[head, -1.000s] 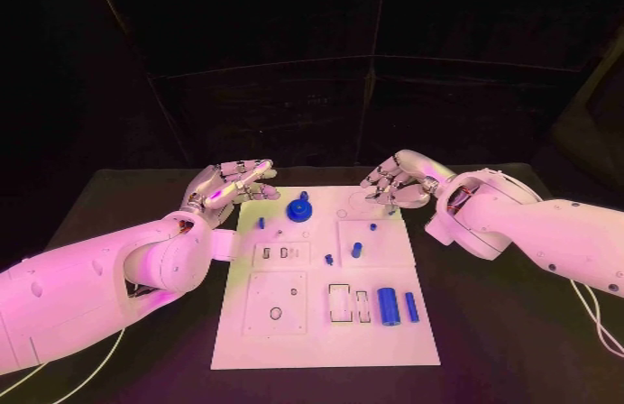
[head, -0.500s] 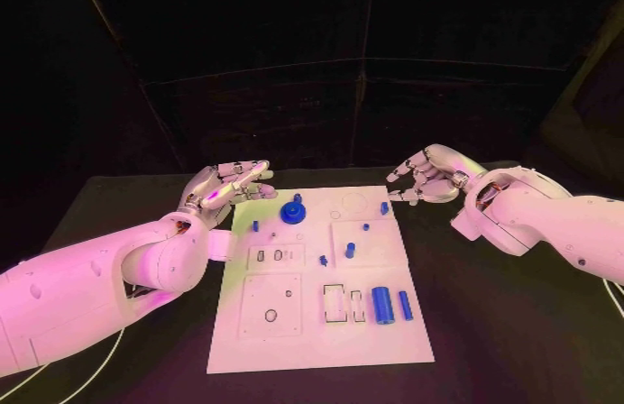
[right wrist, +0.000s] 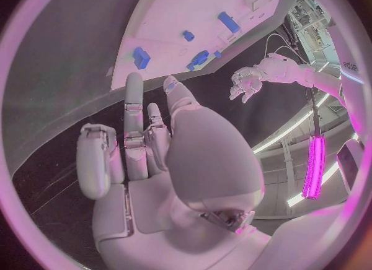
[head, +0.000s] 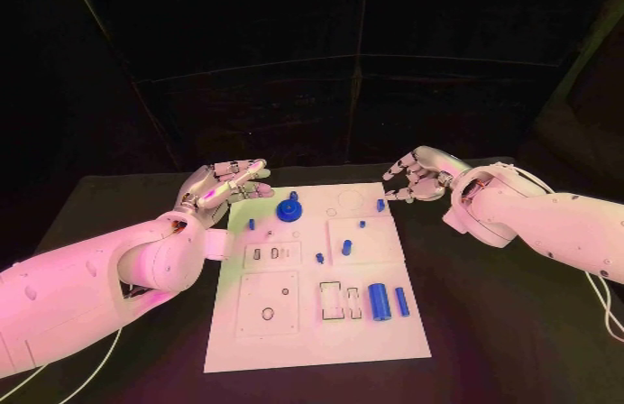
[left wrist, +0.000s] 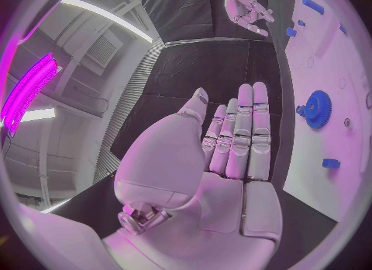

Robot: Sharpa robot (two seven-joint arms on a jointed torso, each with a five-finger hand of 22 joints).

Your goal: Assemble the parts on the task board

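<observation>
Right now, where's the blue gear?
Head view: the gear sits on the board at its far end, left of centre, just right of the left hand. A small blue piece lies nearest, just behind it.

White task board (head: 312, 332) lies flat mid-table — blue gear (head: 289, 209) upright near its far end, blue cylinder (head: 380, 301) lying nearer.

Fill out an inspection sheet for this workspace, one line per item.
Surface: black table, task board lying at its middle.
Job's things: blue gear and small pegs toward the far end; two blue cylinders lying toward the near end.
Clutter: nothing seen.
Hands: left hand and right hand both hold nothing, beside the board's far corners.
Cables: white cable trailing under the right arm.
Surroundings: dark backdrop behind the table.
</observation>
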